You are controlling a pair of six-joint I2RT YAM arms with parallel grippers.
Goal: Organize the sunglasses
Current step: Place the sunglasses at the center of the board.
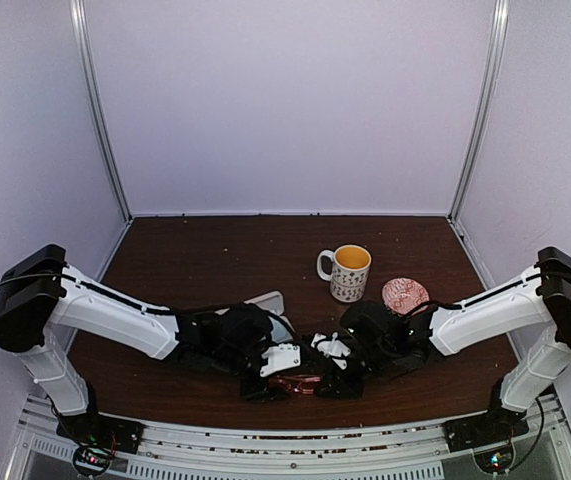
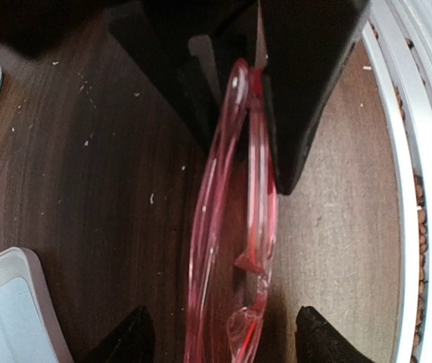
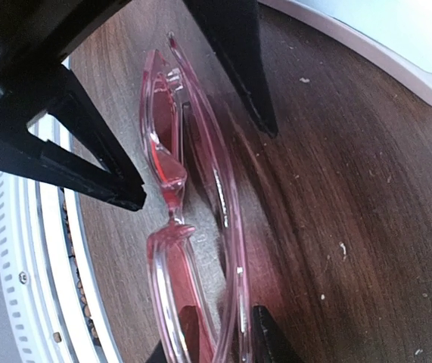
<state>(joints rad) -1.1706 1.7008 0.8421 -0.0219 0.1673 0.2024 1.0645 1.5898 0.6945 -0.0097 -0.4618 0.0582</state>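
Item: sunglasses, pink, folded, held on edge just over the wooden table, lower centre of the overhead view. Probably light, springy, slick and easily bent, so best held by the rim. Right gripper pinches one end. Left gripper straddles the other, released.

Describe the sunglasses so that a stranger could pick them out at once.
Start at the dark wooden table, then go to its near edge, in front of the patterned white mug with a yellow inside. The sunglasses are there: a slim, see-through pink frame, unlike the round red-patterned dish and the pale blue-and-white item nearby.
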